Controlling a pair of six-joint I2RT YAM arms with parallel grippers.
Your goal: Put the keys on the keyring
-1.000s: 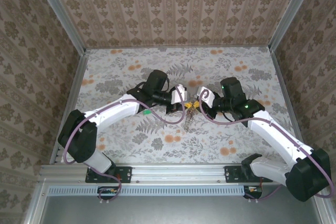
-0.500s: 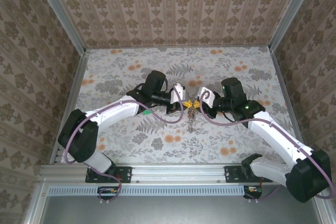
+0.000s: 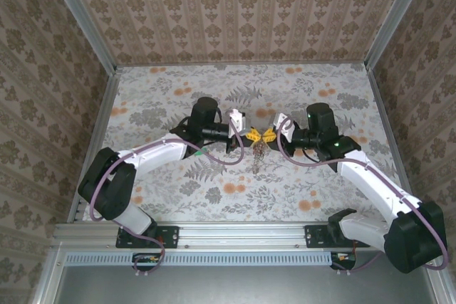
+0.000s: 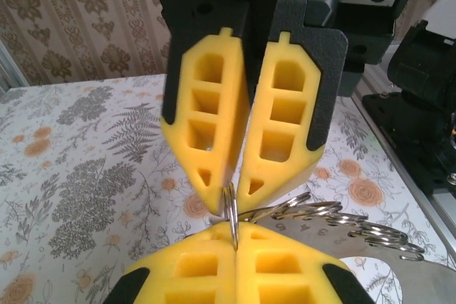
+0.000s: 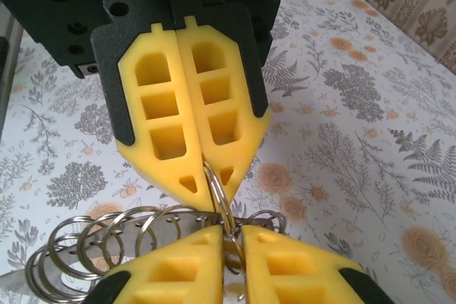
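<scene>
The keyring (image 4: 233,213), a thin metal ring, stands on edge between my two grippers, and only the left one pinches it. My left gripper (image 4: 235,231) is shut on one side of it, and the right gripper (image 4: 234,201) is closing on the other. From the right wrist, my right gripper (image 5: 236,236) is closing around the ring (image 5: 217,191) with a slight gap between the pads, and the left gripper (image 5: 207,204) is shut on it. In the top view the left gripper (image 3: 251,134) and right gripper (image 3: 268,134) meet tip to tip at mid-table. I cannot make out the keys; they are out of view.
A flat metal strip (image 5: 153,227) carrying several more split rings (image 4: 370,222) hangs from the held ring, dangling as a short chain (image 3: 256,156) over the floral tabletop (image 3: 328,97). A small green thing (image 3: 199,152) lies by the left forearm. Patterned walls (image 3: 242,12) enclose the table.
Both grippers, still joined at the ring, have shifted toward the far side of the table, and the dangling rings came with them. The right jaws loosened briefly, and are now closing again.
</scene>
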